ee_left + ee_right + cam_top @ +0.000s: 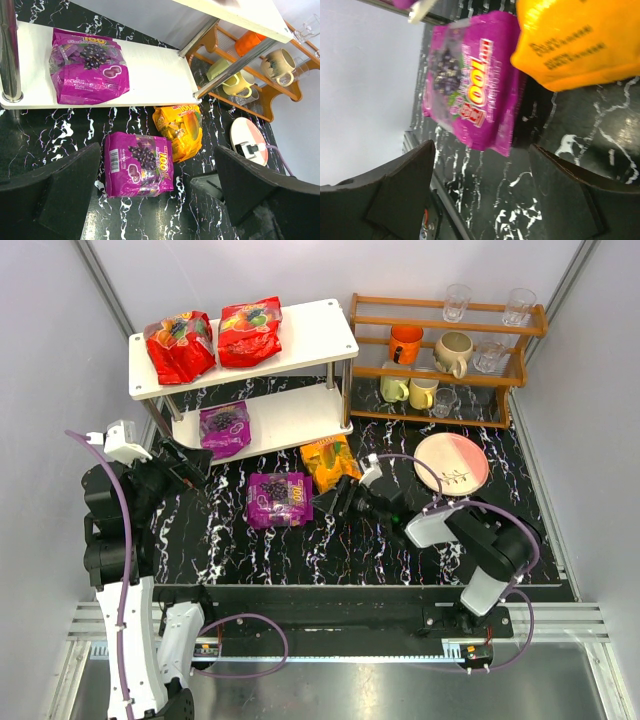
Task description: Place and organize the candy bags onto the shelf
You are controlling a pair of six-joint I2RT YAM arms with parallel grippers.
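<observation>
You are seeing the white two-tier shelf (pixel 310 330) holding a crumpled red candy bag (pixel 180 345) and a second red candy bag (pixel 249 332) side by side on its top board. A purple candy bag (pixel 225 428) is lying on its lower board. Another purple candy bag (pixel 279 500) and the orange-yellow candy bag (pixel 328 460) are lying flat just in front of the shelf, beside each other.

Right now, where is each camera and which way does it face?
Top external: above and behind, looking down on the white two-tier shelf; left arm and right arm show.
Left wrist: faces the shelf's lower board; open left gripper shows.
Right wrist: low, facing leftward; open right gripper shows.
Shared: glossy purple candy bag on the black marbled table.
</observation>
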